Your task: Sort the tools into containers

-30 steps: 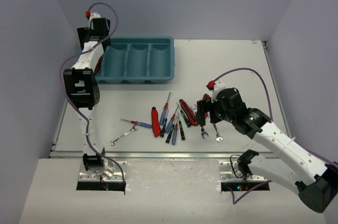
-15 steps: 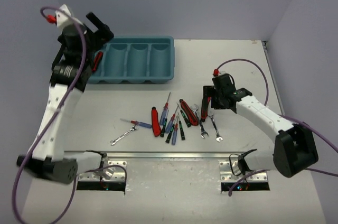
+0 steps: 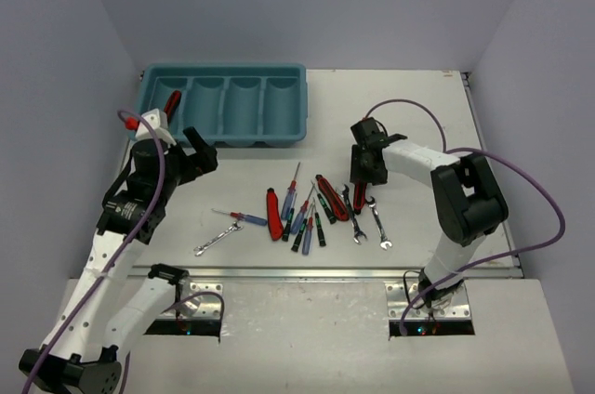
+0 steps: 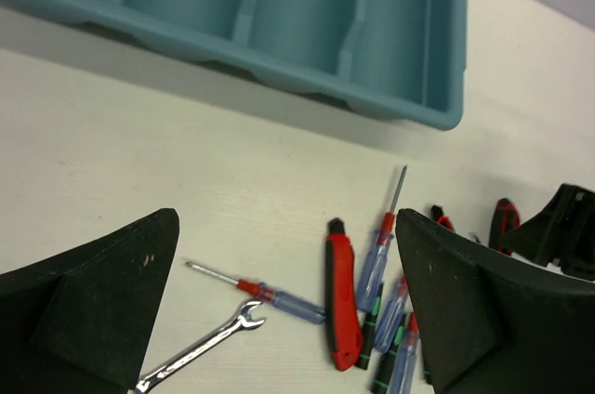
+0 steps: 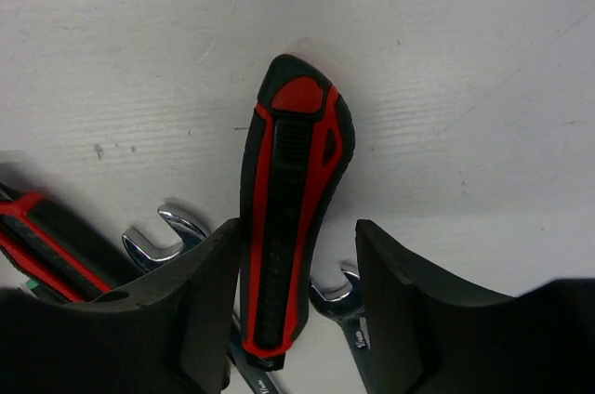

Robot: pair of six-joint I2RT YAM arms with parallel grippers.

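Observation:
The teal tray (image 3: pixel 299 106) (image 4: pixel 409 97) of containers lies at the back, with one red-handled tool (image 3: pixel 171 101) in its leftmost compartment. The other tools lie mid-table: a red cutter (image 3: pixel 273 213) (image 4: pixel 342 296), several thin screwdrivers (image 3: pixel 302 213) (image 4: pixel 381 255), three silver wrenches (image 3: pixel 217 241) (image 4: pixel 200 348) and red-black pliers (image 3: pixel 330 197). My left gripper (image 3: pixel 203 152) (image 4: pixel 286 227) hangs open above the table, left of the pile. My right gripper (image 3: pixel 363 176) (image 5: pixel 297 236) straddles a red-and-black handled tool (image 5: pixel 293 180) lying on the table. Its left finger touches the handle and a gap shows at the right finger.
Two small wrenches (image 3: pixel 354 217) (image 3: pixel 379 225) lie beside the right gripper, and their open ends (image 5: pixel 158 241) (image 5: pixel 335 292) show under its fingers. Grey walls close in the table on three sides. A metal rail (image 3: pixel 307 271) runs along the near edge.
My left arm has moved from the tray's left end to just in front of it, and a little higher. My right gripper's jaws have narrowed around the red-and-black tool.

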